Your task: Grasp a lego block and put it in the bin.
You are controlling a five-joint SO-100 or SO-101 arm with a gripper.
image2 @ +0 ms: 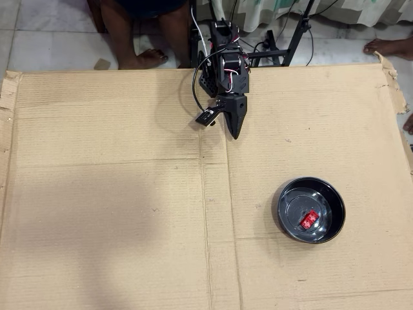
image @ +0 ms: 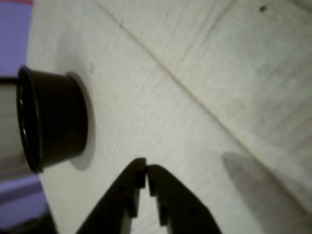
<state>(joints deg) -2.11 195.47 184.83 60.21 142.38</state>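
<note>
In the overhead view the lego block (image2: 309,219) lies inside the bin (image2: 290,194), a little below the bowl's middle, on its glossy floor. The bin sits on the cardboard-covered tabletop (image2: 116,213), toward the lower right. The claw (image2: 234,134) hangs over the upper middle of the cardboard, tip pointing down the picture, well apart from bin and block, which lie down and to the right of it. In the wrist view the claw (image: 146,168) looks pressed together with nothing between its fingers, though the blur leaves that slightly uncertain; the bin (image: 53,119) shows at left, side-on.
</note>
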